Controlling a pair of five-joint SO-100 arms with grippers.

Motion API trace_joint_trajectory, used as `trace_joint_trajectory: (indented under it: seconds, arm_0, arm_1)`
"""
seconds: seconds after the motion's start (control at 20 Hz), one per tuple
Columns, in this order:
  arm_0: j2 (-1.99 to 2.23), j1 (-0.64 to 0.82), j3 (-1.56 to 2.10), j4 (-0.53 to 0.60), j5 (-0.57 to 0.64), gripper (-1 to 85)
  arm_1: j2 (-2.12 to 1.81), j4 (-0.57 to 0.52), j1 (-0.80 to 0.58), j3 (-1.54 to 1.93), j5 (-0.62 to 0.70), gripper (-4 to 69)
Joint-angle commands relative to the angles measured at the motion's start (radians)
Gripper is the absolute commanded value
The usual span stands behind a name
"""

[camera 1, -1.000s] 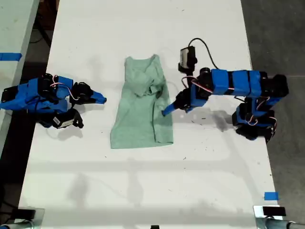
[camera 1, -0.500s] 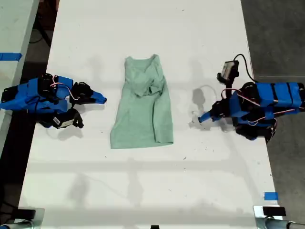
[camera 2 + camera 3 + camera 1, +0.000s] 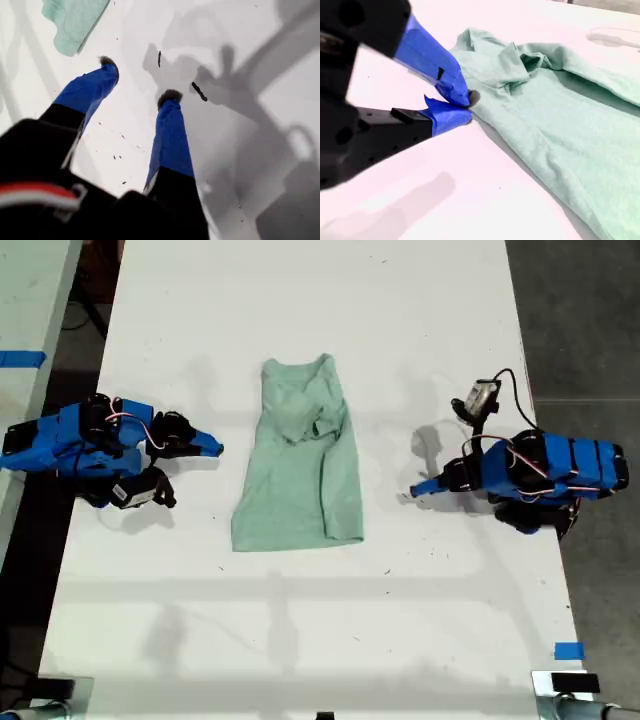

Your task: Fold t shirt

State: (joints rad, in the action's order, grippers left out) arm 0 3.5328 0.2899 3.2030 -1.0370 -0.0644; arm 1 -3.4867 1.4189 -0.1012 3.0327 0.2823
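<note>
The pale mint-green t shirt (image 3: 300, 465) lies flat in the middle of the white table (image 3: 300, 640), collar toward the far end, with a side flap folded over and wrinkled near the neck. My first gripper (image 3: 415, 490) rests low at the exterior view's right, open and holding nothing, well apart from the shirt. In the first wrist view its jaws (image 3: 139, 82) spread over bare table, with a corner of the shirt (image 3: 72, 20) beyond them. My second gripper (image 3: 215, 449) sits at the exterior view's left, shut on nothing, its tips (image 3: 467, 105) just short of the shirt (image 3: 560, 100).
Blue tape (image 3: 568, 651) marks the table's near corner at the exterior view's right. A second table with blue tape (image 3: 20, 358) stands at the exterior view's left. Dark floor borders the table on both sides.
My first gripper has pulled back from the shirt's edge toward the exterior view's right and folded down low. The shirt and my second gripper have stayed where they were.
</note>
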Motion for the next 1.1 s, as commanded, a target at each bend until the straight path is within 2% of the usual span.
trace_joint_trajectory:
  seconds: [0.0,0.2,1.05]
  arm_0:
    - [0.005,0.005,0.020,0.017,-0.002,-0.2]
    - [0.005,0.000,0.020,0.017,-0.006,-0.2]
    - [0.005,-0.012,0.020,0.015,-0.006,-0.2]
  arm_1:
    - [-0.011,-0.028,-0.006,0.052,0.031,15.1]
    - [-0.011,-0.028,-0.003,0.052,0.026,12.0]
    - [-0.011,-0.029,0.000,0.054,0.015,10.4]
